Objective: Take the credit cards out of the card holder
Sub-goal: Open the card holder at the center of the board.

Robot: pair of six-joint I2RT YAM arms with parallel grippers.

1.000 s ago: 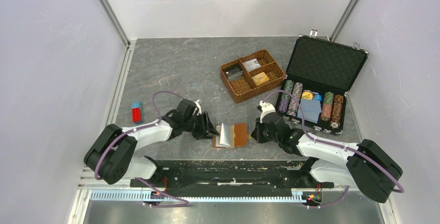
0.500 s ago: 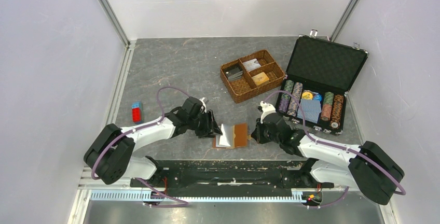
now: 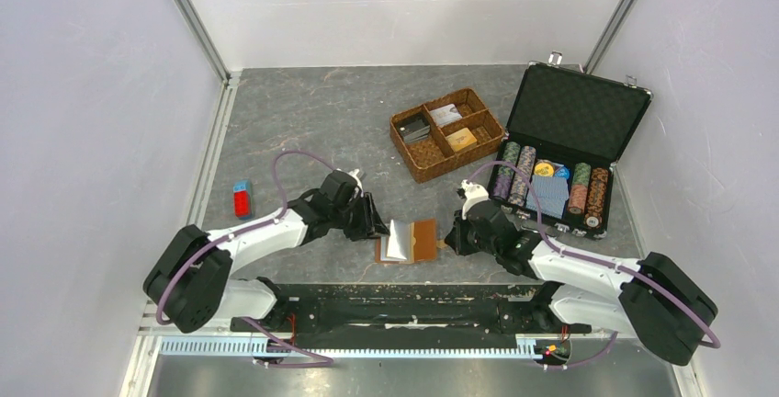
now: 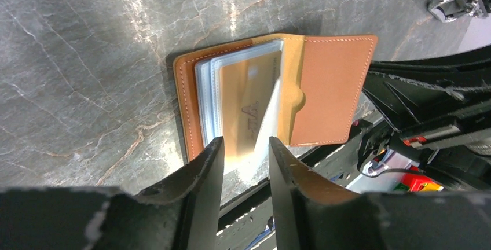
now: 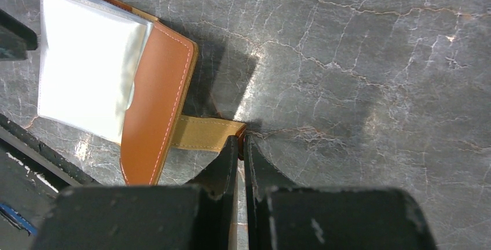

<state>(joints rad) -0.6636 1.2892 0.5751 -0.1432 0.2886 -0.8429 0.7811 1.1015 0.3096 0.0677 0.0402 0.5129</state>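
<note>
The table (image 3: pixel 303 121) is grey, like stone. A brown woven basket (image 3: pixel 432 172) sits at the back. It has a dark thing (image 3: pixel 415 128), a pale thing (image 3: pixel 446 114) and a tan thing (image 3: pixel 462 139) in its boxes. Just right of it, a black case (image 3: pixel 577 112) stands open with rows of chips (image 3: pixel 517 172) and a blue deck (image 3: pixel 551 195) inside. Far left lies a red block (image 3: pixel 242 202) touching a blue one (image 3: pixel 242 186).

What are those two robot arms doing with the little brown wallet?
They're getting cards out of it. The card holder lies open on the table. The right fingers are shut on its tab. The left fingers are open on either side of a gold card in a clear sleeve; it isn't out yet.
</note>
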